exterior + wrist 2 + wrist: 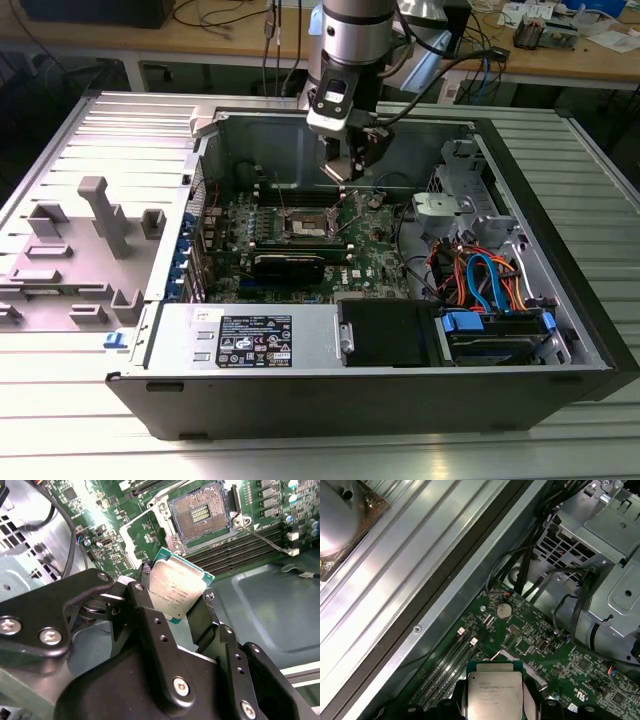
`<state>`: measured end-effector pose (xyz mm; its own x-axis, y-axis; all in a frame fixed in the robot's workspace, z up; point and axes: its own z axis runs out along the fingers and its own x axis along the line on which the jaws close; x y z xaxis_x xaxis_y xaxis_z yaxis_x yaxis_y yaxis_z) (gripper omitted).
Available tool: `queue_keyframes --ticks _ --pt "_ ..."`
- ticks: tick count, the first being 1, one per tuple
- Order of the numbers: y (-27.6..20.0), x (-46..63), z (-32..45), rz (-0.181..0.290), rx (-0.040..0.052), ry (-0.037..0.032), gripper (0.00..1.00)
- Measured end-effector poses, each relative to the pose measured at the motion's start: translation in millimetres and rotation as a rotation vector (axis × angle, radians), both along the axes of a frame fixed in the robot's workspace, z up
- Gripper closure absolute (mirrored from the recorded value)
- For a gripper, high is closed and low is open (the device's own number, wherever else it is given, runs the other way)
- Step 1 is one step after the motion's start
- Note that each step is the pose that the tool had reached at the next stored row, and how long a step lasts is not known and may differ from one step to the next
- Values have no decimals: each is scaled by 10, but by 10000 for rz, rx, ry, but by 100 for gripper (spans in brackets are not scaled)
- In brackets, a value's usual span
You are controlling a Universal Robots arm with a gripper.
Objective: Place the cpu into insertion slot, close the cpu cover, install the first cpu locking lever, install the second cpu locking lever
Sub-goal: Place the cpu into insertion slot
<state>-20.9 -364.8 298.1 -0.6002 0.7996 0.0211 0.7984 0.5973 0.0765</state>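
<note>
My gripper (172, 600) is shut on the cpu (176, 591), a small square chip with a silvery top and green edge, held by two opposite sides. The cpu (495, 692) also shows between the black fingers in the first wrist view. In the exterior view the gripper (352, 165) hangs above the motherboard, a little higher than the insertion slot (305, 226) and toward the exterior view's right of it. The insertion slot (200, 512) lies uncovered, its pin field bare inside a silvery rim. A thin wire lever (265, 539) lies swung out beside it. I cannot pick out the cpu cover with certainty.
The open computer case (300, 345) rests on a ribbed metal table. Memory slots (235, 550) run beside the socket. A drive cage (450, 205) and coloured cables (485, 280) fill the exterior view's right side. Grey fixtures (95, 215) stand on the exterior view's left.
</note>
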Motion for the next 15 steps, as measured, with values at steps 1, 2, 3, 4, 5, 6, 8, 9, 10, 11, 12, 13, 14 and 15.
queue_keyframes --ticks 1,2,3,4,5,6,8,9,10,11,12,13,14,15 --pt "0 0 -6 -80 0 0 46" --pt "0 0 -12 -153 0 1 46" --pt "0 -1 -17 -210 -1 0 46" --pt "0 -1 -22 -276 -1 1 46" --pt "0 -1 -25 -336 -2 1 46" --pt "0 -2 -27 -406 -2 2 46" --pt "0 -2 -28 -412 -1 1 46" --pt "0 -2 -28 -412 -1 1 46" --pt "0 -2 -28 -413 -1 1 46" --pt "0 -2 -30 -418 -1 0 46" --pt "1 -1 -38 -468 4 0 46" --pt "0 -2 -42 -605 2 3 46" --pt "0 -2 -50 -875 -1 7 46" --pt "0 -2 -55 -1028 -1 8 46"
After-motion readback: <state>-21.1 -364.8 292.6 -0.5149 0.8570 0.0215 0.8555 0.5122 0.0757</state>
